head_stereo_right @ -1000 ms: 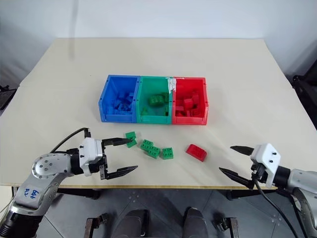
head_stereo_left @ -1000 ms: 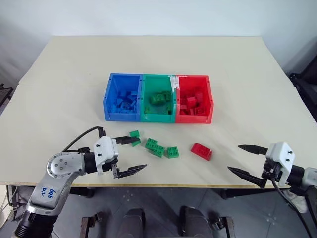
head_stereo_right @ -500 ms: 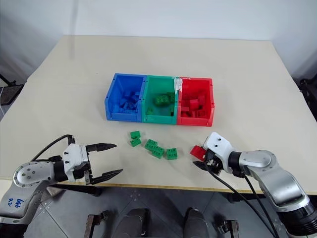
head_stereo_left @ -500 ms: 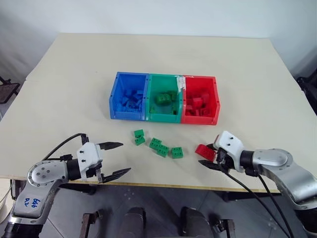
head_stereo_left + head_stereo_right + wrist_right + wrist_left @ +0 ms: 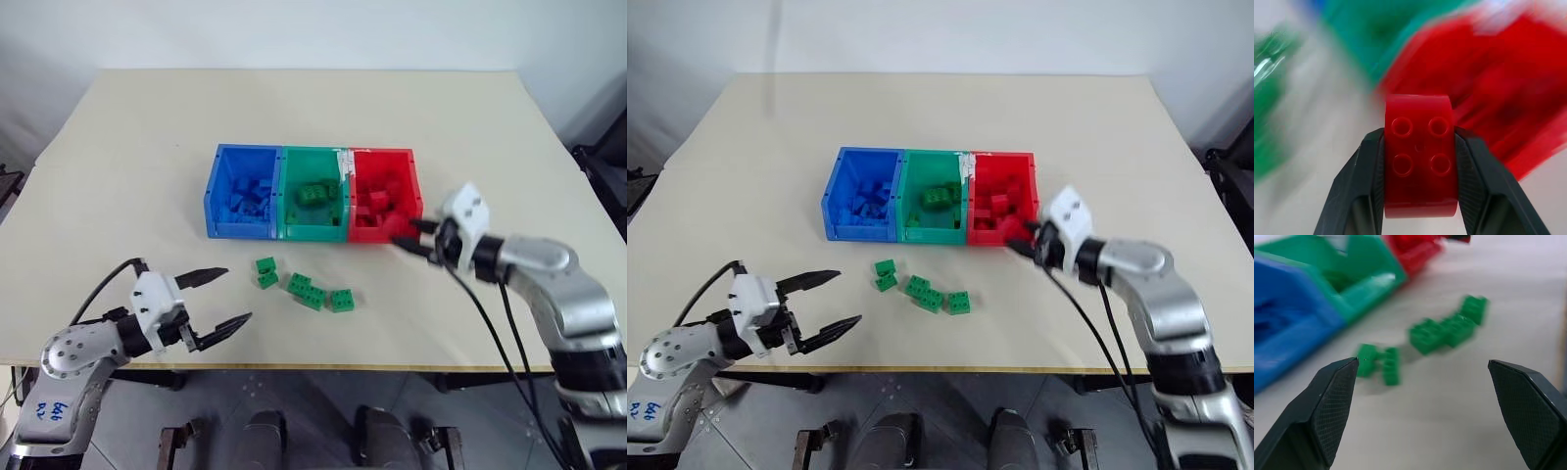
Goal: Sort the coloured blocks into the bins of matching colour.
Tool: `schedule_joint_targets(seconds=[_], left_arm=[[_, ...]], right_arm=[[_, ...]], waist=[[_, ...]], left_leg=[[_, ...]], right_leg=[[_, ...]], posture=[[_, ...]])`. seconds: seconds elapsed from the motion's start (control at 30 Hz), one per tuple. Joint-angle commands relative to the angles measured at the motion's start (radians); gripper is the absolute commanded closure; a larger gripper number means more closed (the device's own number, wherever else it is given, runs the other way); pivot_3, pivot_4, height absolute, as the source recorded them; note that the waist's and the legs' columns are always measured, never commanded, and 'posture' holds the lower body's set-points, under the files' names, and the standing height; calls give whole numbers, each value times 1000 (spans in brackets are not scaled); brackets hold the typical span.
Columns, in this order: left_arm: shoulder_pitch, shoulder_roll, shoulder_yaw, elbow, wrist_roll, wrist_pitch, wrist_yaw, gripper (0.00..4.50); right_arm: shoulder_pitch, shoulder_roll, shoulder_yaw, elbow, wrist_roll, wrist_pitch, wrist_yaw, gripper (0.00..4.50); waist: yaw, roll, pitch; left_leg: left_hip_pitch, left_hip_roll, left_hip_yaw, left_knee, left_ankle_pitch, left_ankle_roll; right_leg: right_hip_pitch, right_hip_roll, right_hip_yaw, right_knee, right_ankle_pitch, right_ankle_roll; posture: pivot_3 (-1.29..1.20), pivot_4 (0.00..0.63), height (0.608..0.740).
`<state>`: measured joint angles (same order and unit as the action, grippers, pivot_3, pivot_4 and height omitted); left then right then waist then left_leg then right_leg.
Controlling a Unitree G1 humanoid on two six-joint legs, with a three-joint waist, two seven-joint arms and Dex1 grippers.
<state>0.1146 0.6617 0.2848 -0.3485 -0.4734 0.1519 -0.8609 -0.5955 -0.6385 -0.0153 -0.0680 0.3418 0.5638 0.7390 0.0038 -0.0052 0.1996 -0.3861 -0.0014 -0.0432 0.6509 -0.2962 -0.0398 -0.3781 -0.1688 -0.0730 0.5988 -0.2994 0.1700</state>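
Three joined bins stand mid-table: blue point(image 5: 238, 231), green point(image 5: 312, 233) and red point(image 5: 382, 154), each holding blocks of its own colour. My right gripper point(image 5: 409, 238) is shut on a red block point(image 5: 1420, 166) and hovers at the red bin's front right corner. Five green blocks lie on the table in front of the bins: two pairs and a single one. Near the front left edge, my left gripper point(image 5: 237, 294) stands wide open and holds nothing. It points toward the green blocks point(image 5: 1442, 330).
The table point(image 5: 147, 127) is a pale beige rectangle with bare surface around and behind the bins. Its front edge point(image 5: 343, 366) runs just past my left gripper. Dark floor and equipment show beyond the front edge.
My right gripper closed on the red block on the table and carried it up and toward the red bin. The left arm drew back to the left, staying open.
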Motion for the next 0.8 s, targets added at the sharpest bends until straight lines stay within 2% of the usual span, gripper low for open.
schedule_joint_targets(seconds=[0.03, 0.1, 0.17, 0.23, 0.37, 0.5, 0.67, 0.8], left_arm=[[36, 1, 66, -35, -27, -4, 13, 0], [58, 5, 86, -47, -30, -7, 10, 0], [75, 9, 106, -51, -33, -12, 3, 0], [73, 10, 107, -49, -30, -15, 2, 0], [40, 17, 70, -45, -19, -11, -13, 0], [-7, 43, -6, -41, -2, 8, -52, 0], [-97, 25, -114, -26, 41, -3, -60, 0], [-139, 13, -165, 0, 26, -7, -99, 0]], right_arm=[[-113, 40, -21, 153, -54, -72, -68, 3023], [-176, 61, 5, 263, -99, -131, -76, 3023], [-229, 98, 14, 350, -112, -174, -72, 2276], [-240, 112, 13, 376, -119, -215, -53, 1724], [-159, 83, -34, 296, -53, -314, 90, 377], [26, -24, -110, 200, 27, -399, 284, 377], [288, -188, -159, 181, 32, -571, 519, 377], [366, -267, -144, 181, 38, -553, 601, 377]], waist=[[-5, 0, 0], [-4, 0, 0], [-6, 0, 0], [-5, 0, 0], [-2, 0, 0], [13, 0, 0], [18, 1, 0], [4, 1, 0]], left_leg=[[0, 0, 0, -1, 0, 0], [0, 0, 0, -1, 0, 0], [-1, 0, 0, -1, 0, 1], [-1, 0, 1, -2, -1, 0], [-1, 0, 1, -2, 0, 0], [-2, 0, 1, -2, -1, 1], [-1, 0, 2, -1, -1, 1], [1, 0, 4, 0, -1, 1]], right_leg=[[0, 0, 0, 0, 0, 0], [-1, 0, 0, -1, 0, 0], [-1, 0, 0, -2, 0, 0], [-1, 0, 0, -2, 0, 0], [-1, 0, 0, -2, 0, 0], [0, 0, 0, -3, 0, 0], [0, 0, 0, -3, 0, 1], [1, 0, 1, -3, 0, 1]], posture=[[0, 150, 740], [0, 150, 740], [0, 150, 740], [0, 150, 740], [0, 150, 740], [0, 150, 740], [0, 150, 740], [0, 150, 740]])
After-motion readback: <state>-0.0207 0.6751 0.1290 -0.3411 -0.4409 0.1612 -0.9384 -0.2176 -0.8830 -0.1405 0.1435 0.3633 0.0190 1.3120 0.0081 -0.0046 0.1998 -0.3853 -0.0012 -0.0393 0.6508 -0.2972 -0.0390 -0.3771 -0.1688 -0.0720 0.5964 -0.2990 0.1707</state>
